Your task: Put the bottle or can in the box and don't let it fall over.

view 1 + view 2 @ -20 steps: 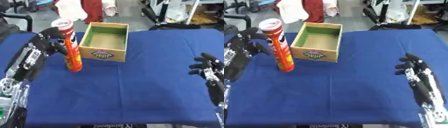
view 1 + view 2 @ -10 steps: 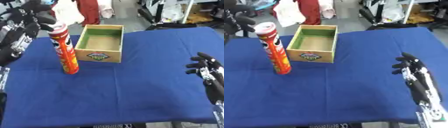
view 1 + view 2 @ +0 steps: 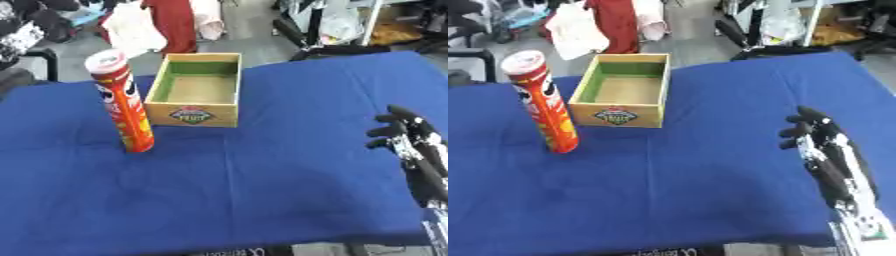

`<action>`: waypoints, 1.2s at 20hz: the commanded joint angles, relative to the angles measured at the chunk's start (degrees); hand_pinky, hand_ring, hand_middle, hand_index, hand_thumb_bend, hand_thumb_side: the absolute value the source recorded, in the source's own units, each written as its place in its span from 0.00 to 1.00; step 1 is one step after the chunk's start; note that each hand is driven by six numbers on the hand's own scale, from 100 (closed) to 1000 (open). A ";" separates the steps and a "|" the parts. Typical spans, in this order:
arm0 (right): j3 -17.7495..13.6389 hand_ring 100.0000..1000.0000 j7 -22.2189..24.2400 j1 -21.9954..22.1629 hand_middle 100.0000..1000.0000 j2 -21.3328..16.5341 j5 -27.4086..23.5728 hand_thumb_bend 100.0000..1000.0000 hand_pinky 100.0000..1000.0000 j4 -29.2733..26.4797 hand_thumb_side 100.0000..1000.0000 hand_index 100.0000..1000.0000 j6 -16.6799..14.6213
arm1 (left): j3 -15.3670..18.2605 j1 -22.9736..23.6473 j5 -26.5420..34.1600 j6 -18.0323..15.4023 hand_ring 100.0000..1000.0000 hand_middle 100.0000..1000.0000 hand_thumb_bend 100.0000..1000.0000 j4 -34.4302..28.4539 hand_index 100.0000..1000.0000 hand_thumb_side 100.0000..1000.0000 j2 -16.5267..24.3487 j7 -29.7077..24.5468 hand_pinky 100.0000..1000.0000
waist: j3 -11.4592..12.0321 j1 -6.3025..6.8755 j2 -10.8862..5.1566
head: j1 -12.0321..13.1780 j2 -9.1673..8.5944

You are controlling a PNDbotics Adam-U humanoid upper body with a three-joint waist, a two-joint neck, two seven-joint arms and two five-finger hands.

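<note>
A tall red tube can (image 3: 123,106) with a pale lid stands upright on the blue table, just left of the box and near its front corner. The wooden box (image 3: 196,90) has a green inside, holds nothing and carries a logo on its front wall. My left hand (image 3: 28,24) shows only as a dark shape at the top left corner, well apart from the can. Over the table's right side, my right hand (image 3: 819,134) rests open with relaxed fingers, far from both things.
The blue cloth (image 3: 262,185) covers the whole table. Red and white clothes (image 3: 162,22) hang beyond the far edge, and black frames and clutter (image 3: 332,30) stand behind the table at the back right.
My left hand has let go of the can and drawn back up and left to the corner. The can stays upright. The camera has shifted a little.
</note>
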 commanded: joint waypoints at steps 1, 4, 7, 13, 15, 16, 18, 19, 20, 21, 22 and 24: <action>-0.11 0.60 0.16 -0.47 0.66 -1.04 0.15 0.00 0.51 -0.54 0.38 0.82 -0.10 | -2.98 -3.93 -2.78 0.36 0.95 0.97 0.00 3.86 1.00 0.77 6.33 0.65 0.90 | -0.26 -0.20 -0.57 | 0.44 -0.10; 0.24 0.60 0.49 -0.72 0.66 -0.82 -0.05 0.00 0.51 -0.57 0.38 0.82 -0.06 | -6.09 -6.67 -5.57 -1.87 0.96 0.98 0.00 8.38 1.00 0.77 10.85 0.81 0.90 | -1.13 -0.41 -0.52 | 1.39 -0.10; 0.65 0.60 0.87 -1.07 0.66 -0.60 -0.34 0.00 0.51 -0.63 0.38 0.82 -0.01 | -8.14 -7.92 -8.20 -4.44 0.96 0.98 0.00 11.61 1.00 0.78 15.13 1.46 0.91 | -2.16 -0.60 -0.31 | 2.42 -0.10; 0.94 0.60 1.29 -1.36 0.66 -0.48 -0.70 0.00 0.51 -0.66 0.38 0.82 0.06 | -9.27 -7.89 -13.63 -9.86 0.96 0.98 0.00 13.73 1.00 0.88 16.79 1.66 0.90 | -2.83 -0.71 -0.11 | 3.00 -0.10; 0.95 0.60 1.33 -1.35 0.66 -0.48 -0.75 0.00 0.51 -0.67 0.38 0.82 0.06 | -9.39 -8.11 -15.41 -11.65 0.95 0.98 0.00 14.77 1.00 0.89 16.17 1.53 0.89 | -2.81 -0.73 -0.13 | 2.99 -0.10; 0.94 0.60 1.34 -1.34 0.66 -0.48 -0.78 0.00 0.51 -0.67 0.38 0.82 0.05 | -9.42 -8.21 -16.28 -12.51 0.95 0.98 0.00 15.28 1.00 0.91 15.86 1.49 0.89 | -2.78 -0.74 -0.14 | 2.98 -0.10; 0.94 0.60 1.38 -1.32 0.66 -0.48 -0.82 0.00 0.51 -0.67 0.38 0.82 0.04 | -9.53 -8.35 -17.99 -14.23 0.95 0.98 0.00 16.32 1.00 0.93 15.18 1.27 0.88 | -2.74 -0.77 -0.14 | 2.96 -0.10; 0.95 0.60 1.41 -1.32 0.66 -0.48 -0.84 0.00 0.51 -0.67 0.38 0.82 0.04 | -9.61 -8.39 -18.81 -15.04 0.94 0.98 0.00 16.84 1.00 0.95 14.84 1.11 0.88 | -2.73 -0.78 -0.14 | 2.94 -0.10; 0.94 0.60 1.43 -1.32 0.66 -0.47 -0.86 0.00 0.51 -0.67 0.38 0.82 0.03 | -9.66 -8.45 -19.59 -15.79 0.94 0.98 0.00 17.33 1.00 0.95 14.55 0.93 0.88 | -2.71 -0.79 -0.14 | 2.93 -0.10; 0.94 0.60 1.45 -1.32 0.66 -0.47 -0.88 0.00 0.51 -0.67 0.38 0.82 0.03 | -9.76 -8.51 -20.43 -16.51 0.94 0.98 0.00 17.81 1.00 0.96 14.25 0.73 0.87 | -2.71 -0.80 -0.14 | 2.93 -0.10; 0.95 0.60 1.46 -1.32 0.66 -0.47 -0.90 0.00 0.51 -0.66 0.38 0.82 0.03 | -9.85 -8.59 -21.27 -17.13 0.94 0.98 0.00 18.23 1.00 0.97 13.99 0.58 0.88 | -2.70 -0.81 -0.14 | 2.92 -0.10; 0.97 0.60 1.50 -1.30 0.66 -0.46 -0.93 0.00 0.51 -0.66 0.38 0.82 0.03 | -10.03 -8.77 -23.00 -18.03 0.94 0.98 0.00 18.92 1.00 0.97 13.51 0.51 0.88 | -2.70 -0.81 -0.14 | 2.91 -0.10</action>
